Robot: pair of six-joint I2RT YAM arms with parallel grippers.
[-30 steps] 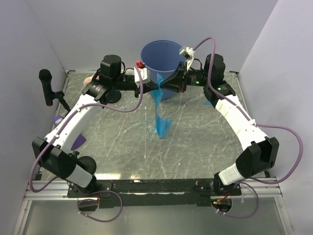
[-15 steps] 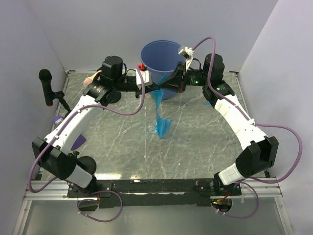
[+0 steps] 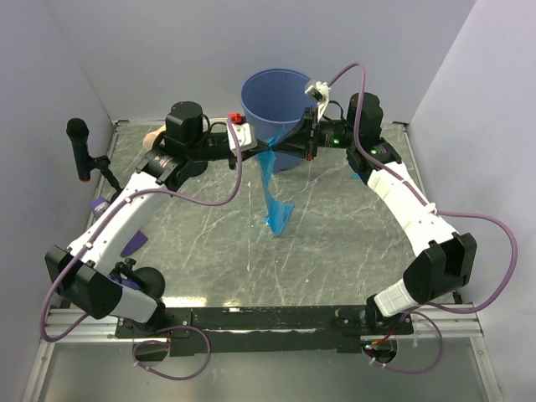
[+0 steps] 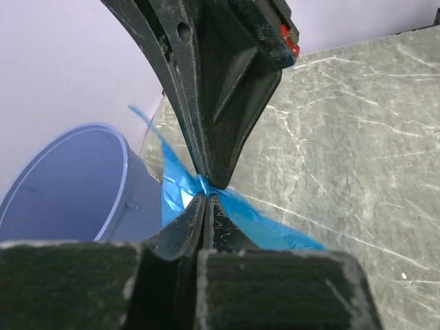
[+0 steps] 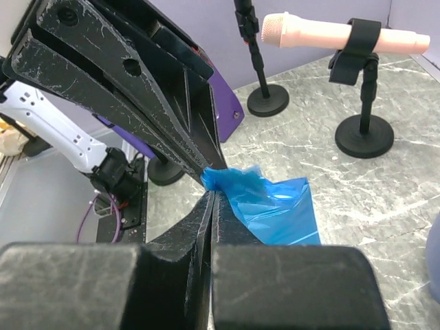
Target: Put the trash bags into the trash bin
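Marble tabletop (image 3: 218,243) below, your left gripper (image 3: 265,150) and right gripper (image 3: 278,147) both pinch the trash bag (image 3: 274,197); lift together over the trash bin (image 3: 260,96) beyond.

Blue trash bag (image 5: 275,210) pinched between the right fingers (image 5: 189,237)

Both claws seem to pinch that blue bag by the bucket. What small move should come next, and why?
Probably lift both together. The left gripper and right gripper are shut on the top of the trash bag, which hangs in front of the trash bin, so it needs height to clear the rim.
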